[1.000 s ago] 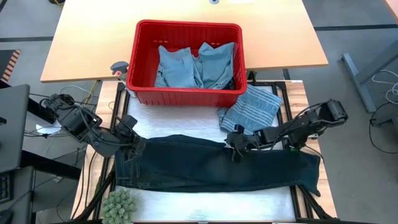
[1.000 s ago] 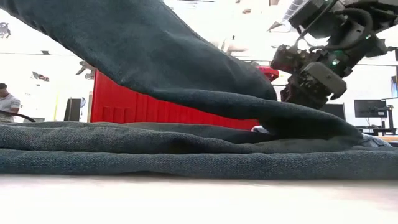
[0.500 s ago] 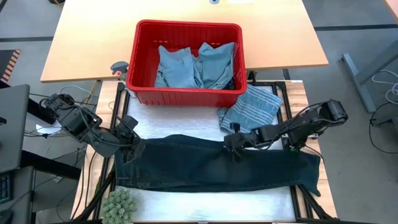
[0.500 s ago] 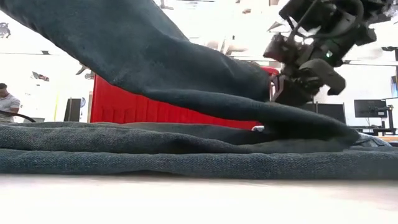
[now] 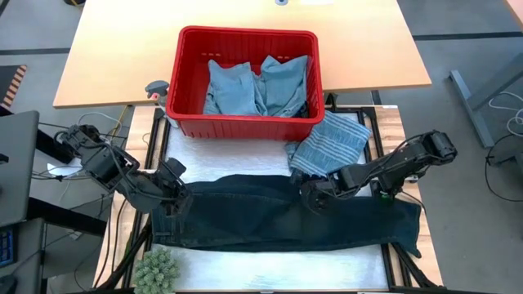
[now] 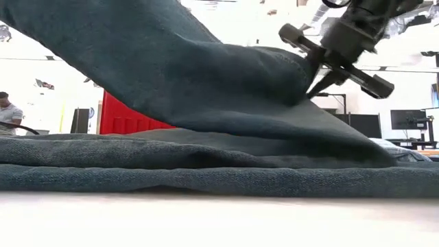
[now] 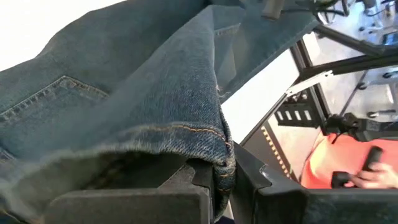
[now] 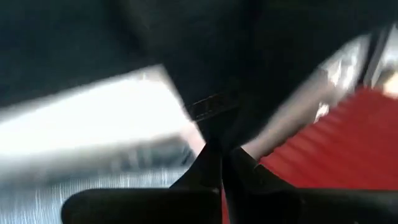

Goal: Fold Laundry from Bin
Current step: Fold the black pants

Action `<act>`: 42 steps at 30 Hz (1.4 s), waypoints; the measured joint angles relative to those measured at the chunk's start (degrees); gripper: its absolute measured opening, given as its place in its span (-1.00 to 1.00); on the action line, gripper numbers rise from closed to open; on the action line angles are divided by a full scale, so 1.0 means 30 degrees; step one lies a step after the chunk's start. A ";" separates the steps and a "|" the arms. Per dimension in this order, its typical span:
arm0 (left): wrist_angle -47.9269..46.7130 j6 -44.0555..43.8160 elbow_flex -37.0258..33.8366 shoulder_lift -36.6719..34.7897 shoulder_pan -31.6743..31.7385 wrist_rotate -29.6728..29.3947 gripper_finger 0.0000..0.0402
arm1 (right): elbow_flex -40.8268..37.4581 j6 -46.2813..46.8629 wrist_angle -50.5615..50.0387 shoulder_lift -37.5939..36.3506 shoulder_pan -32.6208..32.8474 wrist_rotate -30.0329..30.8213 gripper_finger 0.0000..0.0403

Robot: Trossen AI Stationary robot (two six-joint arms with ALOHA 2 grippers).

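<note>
The left gripper (image 5: 173,186) sits at the left end of the dark jeans (image 5: 286,216), its fingers (image 7: 205,186) pinched tight on the denim's hemmed edge; in the left wrist view the stitched fold is clamped right between them, and the cloth slopes down from that grip toward the middle of the worktop (image 5: 270,261). Just below this gripper, at the worktop's near edge, stands a small spiky green plant (image 5: 157,269). The jeans spread flat and long to its right, reaching across to the other arm. Beyond the left gripper, toward the far side, the red bin (image 5: 245,82) holds light blue laundry (image 5: 257,86) bunched inside it. The right gripper (image 5: 315,196) is down on the upper edge of the jeans near their middle, its fingers (image 8: 217,165) closed narrow on a fold of the dark cloth; in the low view the denim peaks up to that pinch like a tent. Just behind this gripper, touching the bin's near right corner, lies a striped grey-blue garment (image 5: 331,145) on the worktop. In the left wrist view a person's hand (image 7: 373,177) shows off past the frame.
</note>
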 joint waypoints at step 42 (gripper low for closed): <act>-0.0896 -0.2555 0.0000 0.1324 -0.1032 -0.1637 -0.95 | -0.1481 3.3485 0.3146 -0.1088 0.3190 -0.5150 -0.44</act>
